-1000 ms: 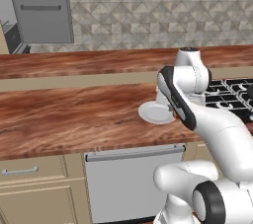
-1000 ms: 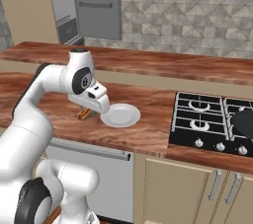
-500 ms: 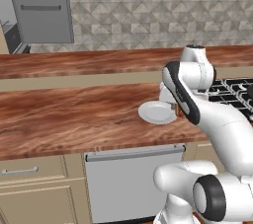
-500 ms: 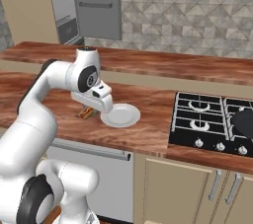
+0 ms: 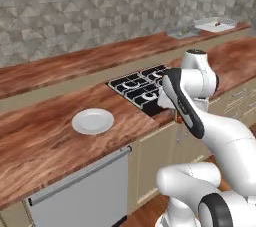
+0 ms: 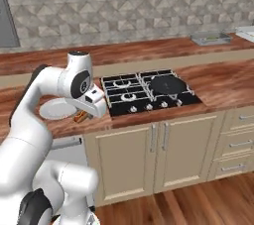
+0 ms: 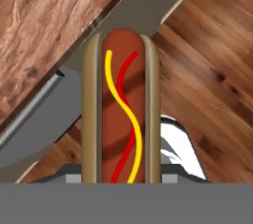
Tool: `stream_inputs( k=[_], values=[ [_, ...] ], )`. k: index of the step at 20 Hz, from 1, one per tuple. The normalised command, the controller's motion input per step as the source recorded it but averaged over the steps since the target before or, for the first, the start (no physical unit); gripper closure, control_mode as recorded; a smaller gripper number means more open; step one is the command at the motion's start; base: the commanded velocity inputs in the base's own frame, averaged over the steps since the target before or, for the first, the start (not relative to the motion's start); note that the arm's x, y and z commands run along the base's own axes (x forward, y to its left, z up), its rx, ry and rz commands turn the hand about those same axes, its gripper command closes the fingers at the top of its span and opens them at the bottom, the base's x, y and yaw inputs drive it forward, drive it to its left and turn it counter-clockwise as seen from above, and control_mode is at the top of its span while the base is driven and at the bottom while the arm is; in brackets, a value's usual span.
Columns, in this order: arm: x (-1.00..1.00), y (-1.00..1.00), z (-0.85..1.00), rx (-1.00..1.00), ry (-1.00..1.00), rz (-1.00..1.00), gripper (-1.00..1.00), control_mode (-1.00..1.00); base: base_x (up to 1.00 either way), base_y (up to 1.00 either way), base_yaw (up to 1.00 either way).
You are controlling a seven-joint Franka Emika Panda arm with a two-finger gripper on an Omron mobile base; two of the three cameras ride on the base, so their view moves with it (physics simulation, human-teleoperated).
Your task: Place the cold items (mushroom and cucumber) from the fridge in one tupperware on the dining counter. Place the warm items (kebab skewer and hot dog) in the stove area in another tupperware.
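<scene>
The hot dog, a red sausage with yellow and red stripes in a tan bun, sits lengthwise between my fingers in the hand view. My gripper is shut on it and hangs just off the front edge of the wood counter, left of the stove. From the left base view the gripper is tucked behind my forearm, with an orange bit of the hot dog showing. A shallow white tupperware stands far off on the raised dining counter. Small food items show in it and in the grey tray beside it; the fridge is out of view.
A white plate lies on the near counter, left of the black stove. A grey tray sits on the back counter beside the tupperware. Beige cabinet doors and wood floor lie below my hand.
The whole picture has shifted: the base has turned to the right, so the stove is now central and the plate sits further left. The hot dog stays in my grip.
</scene>
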Motion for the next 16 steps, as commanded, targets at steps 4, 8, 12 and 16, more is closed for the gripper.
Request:
stream_inputs(
  k=[4, 8, 12, 16],
  values=[
    [0.00, 0.00, 0.00, 0.00, 0.00, 0.00, 1.00, 1.00, 0.15, -0.07, -0.92],
    [0.00, 0.00, 0.00, 0.00, 0.00, 0.00, 1.00, 1.00, 0.24, -0.07, -0.89],
    [0.00, 0.00, 0.00, 0.00, 0.00, 0.00, 1.00, 1.00, 0.37, -0.11, -0.84],
    [0.00, 0.00, 0.00, 0.00, 0.00, 0.00, 1.00, 1.00, 0.82, -0.10, -0.64]
  ],
)
